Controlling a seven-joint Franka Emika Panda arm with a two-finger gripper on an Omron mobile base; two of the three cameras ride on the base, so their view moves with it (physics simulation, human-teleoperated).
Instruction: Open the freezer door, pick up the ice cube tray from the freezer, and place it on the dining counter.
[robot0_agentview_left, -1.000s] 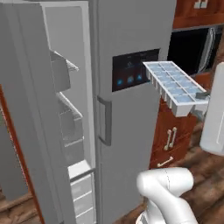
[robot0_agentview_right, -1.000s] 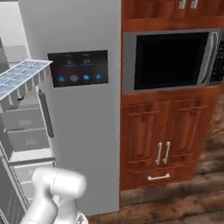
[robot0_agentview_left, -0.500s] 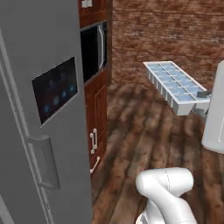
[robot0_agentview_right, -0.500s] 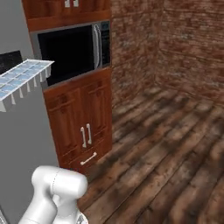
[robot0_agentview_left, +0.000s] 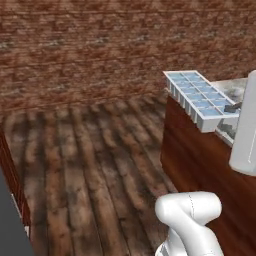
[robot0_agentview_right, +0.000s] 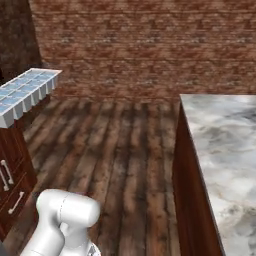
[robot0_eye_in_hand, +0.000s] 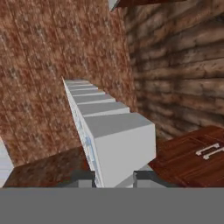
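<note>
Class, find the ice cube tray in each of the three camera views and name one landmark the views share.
Left base view: the ice cube tray is at upper right, above the dining counter's wooden side.
Right base view: at the left edge, above dark cabinets.
Hand view: centre, seen end-on between the fingertips.
Shared landmark: the brick wall.
</note>
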